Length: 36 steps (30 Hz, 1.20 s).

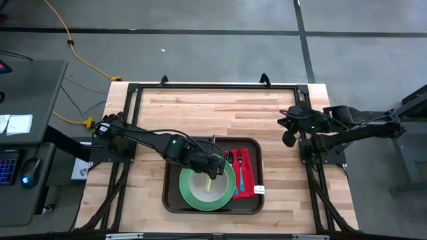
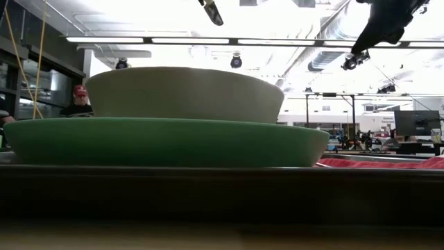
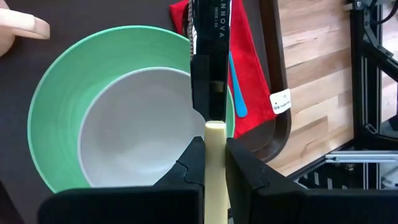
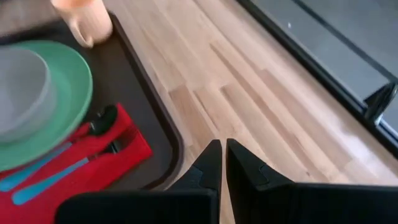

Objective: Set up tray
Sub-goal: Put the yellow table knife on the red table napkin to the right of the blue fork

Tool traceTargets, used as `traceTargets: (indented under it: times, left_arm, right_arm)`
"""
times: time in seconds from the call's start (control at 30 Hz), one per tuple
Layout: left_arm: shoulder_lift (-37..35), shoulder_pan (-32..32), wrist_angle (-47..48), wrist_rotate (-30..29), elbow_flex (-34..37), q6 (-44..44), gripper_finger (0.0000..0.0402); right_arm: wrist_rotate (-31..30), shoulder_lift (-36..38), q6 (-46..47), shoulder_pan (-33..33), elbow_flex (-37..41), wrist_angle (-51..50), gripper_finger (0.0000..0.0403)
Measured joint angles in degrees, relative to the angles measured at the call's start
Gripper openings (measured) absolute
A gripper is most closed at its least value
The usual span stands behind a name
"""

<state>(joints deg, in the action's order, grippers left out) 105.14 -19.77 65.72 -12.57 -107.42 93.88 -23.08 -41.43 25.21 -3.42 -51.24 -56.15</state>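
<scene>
Tray [image 1: 175,204]: large, dark brown plastic, rectangular with rounded corners and a raised rim. It sits on the near-centre of the wooden desk [image 1: 200,110], directly beneath the left gripper [image 1: 215,170].

On the tray: a round green plate [image 1: 193,197] with a pale grey-white bowl [image 1: 203,184] nested in it. Just beside the plate, on the side toward the right arm, lies a red napkin [image 1: 248,175] carrying blue-handled cutlery with dark heads [image 4: 37,167]. A white tag [image 3: 280,101] sticks out at the napkin's edge. A peach-coloured cup [image 4: 84,22] stands on the tray beyond the plate, as the right wrist view shows it.

Left arm: stretched from the desk's left edge across to the tray, gripper hanging over the bowl's rim on the napkin side. Its fingers [image 3: 249,171] are clamped on a slim cream-coloured handle [image 3: 215,162]; a dark part continues past the fingertips (blade or not, cannot tell).

Right arm: folded back at the desk's right edge, well apart from the tray. Right gripper [image 4: 221,163] is raised over bare wood, fingers pressed together, holding nothing.

Far background, low view: a person in a red cap [image 2: 79,92] behind the plate.
</scene>
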Motion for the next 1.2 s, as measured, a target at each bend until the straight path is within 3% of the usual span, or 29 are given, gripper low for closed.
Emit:
traceTargets:
  times: [0.53, 0.7, 1.2]
  left_arm:
    - [0.9, 0.8, -3.6, -1.8, 0.1, -0.8, 0.0062]
    - [2.6, 1.5, -6.5, -0.9, 0.2, -2.4, 0.0062]
    - [4.0, 2.0, -13.2, -2.1, 0.1, -3.0, 0.0062]
  right_arm:
    - [-0.3, 17.2, -4.1, 0.0, 0.0, 1.1, 0.0000]
    - [2.5, 21.4, -5.8, 0.0, 0.3, 0.9, 0.0000]
    - [11.2, 30.7, -4.1, 0.0, 13.0, 8.9, 0.0000]
